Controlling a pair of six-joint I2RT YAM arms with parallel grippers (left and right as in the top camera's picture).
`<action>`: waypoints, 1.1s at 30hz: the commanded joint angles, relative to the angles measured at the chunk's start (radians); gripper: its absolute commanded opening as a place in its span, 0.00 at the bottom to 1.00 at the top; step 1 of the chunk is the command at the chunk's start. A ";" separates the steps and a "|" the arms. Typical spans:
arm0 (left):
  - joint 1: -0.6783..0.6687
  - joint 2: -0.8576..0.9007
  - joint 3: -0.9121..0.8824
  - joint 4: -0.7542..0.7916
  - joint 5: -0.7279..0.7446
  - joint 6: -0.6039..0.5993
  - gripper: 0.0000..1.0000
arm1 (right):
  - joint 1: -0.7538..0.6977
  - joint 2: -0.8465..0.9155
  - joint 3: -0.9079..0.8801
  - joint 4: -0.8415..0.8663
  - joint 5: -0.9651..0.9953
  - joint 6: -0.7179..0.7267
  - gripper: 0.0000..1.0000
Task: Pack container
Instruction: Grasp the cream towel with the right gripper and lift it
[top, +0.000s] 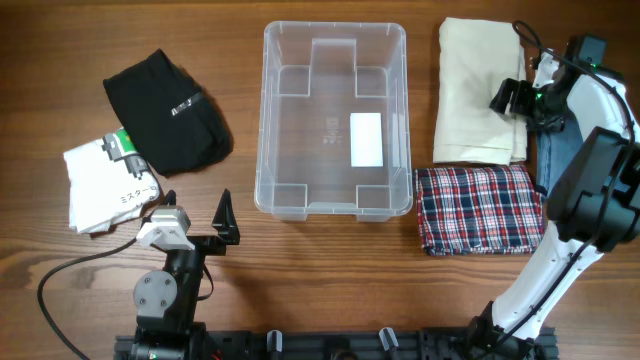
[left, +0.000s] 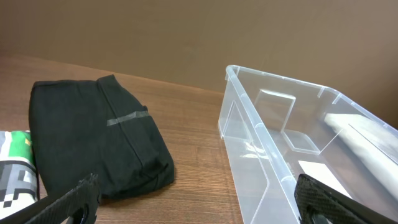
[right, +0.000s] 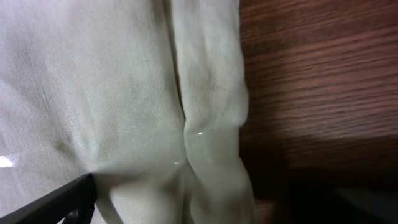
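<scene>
The container (top: 334, 205) is a clear plastic bin with a white label on its base, standing empty at the table's middle. It also shows in the left wrist view (left: 255, 127). My left gripper (top: 197, 208) is open and empty, raised above the table, left of the bin; in its wrist view (left: 199, 202) it points between the black garment and the bin. My right gripper (top: 515, 98) is open over the right edge of a folded cream cloth (top: 475, 90). In the right wrist view its fingers (right: 211, 208) straddle the cloth's folded edge (right: 124, 93).
A black folded garment (top: 165, 110) and a white printed cloth (top: 105, 185) lie at the left. A red plaid cloth (top: 478, 210) lies right of the bin, below the cream cloth. A blue denim piece (top: 552, 155) lies under the right arm.
</scene>
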 joint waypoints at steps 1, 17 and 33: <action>0.006 -0.005 -0.006 0.002 0.009 0.019 1.00 | -0.003 0.061 -0.024 -0.030 -0.021 0.020 0.92; 0.006 -0.005 -0.006 0.002 0.009 0.019 1.00 | -0.003 0.061 -0.023 -0.090 -0.031 0.055 0.09; 0.006 -0.005 -0.006 0.002 0.009 0.019 1.00 | -0.003 -0.212 0.122 -0.032 -0.334 0.054 0.04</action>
